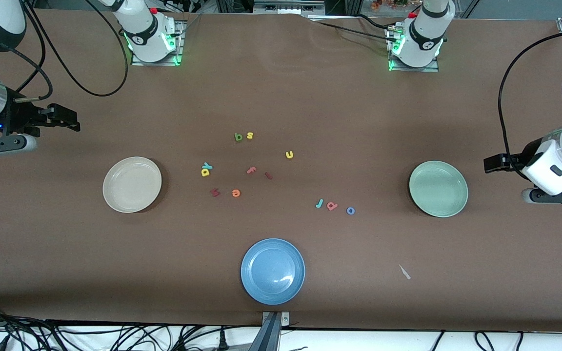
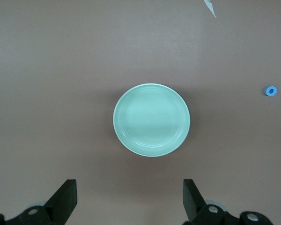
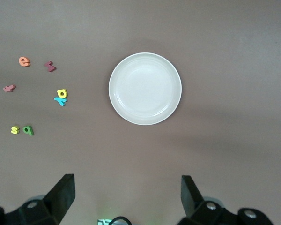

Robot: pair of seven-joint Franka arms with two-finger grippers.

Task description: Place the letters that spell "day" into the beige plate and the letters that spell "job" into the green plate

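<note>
The beige plate (image 1: 132,184) (image 3: 144,88) and the green plate (image 1: 438,188) (image 2: 151,120) hold nothing. The yellow bowl-and-stem letter (image 1: 206,171) (image 3: 62,93) touches the teal "y" (image 1: 207,166) mid-table. The dark green letter (image 1: 238,137) (image 3: 28,130) lies farther from the camera. The teal "j" (image 1: 319,203), the salmon letter (image 1: 331,205) and the blue "o" (image 1: 351,210) (image 2: 270,91) form a row toward the green plate. My right gripper (image 1: 69,119) (image 3: 128,194) hangs open over the table's end beside the beige plate. My left gripper (image 1: 490,164) (image 2: 129,197) hangs open beside the green plate.
A blue plate (image 1: 272,271) sits near the front edge. Stray letters lie mid-table: yellow "s" (image 1: 250,135), yellow "u" (image 1: 289,154), pink "f" (image 1: 251,170), orange "e" (image 1: 235,193), two dark red ones (image 1: 215,192) (image 1: 268,175). A white scrap (image 1: 404,272) lies beside the blue plate.
</note>
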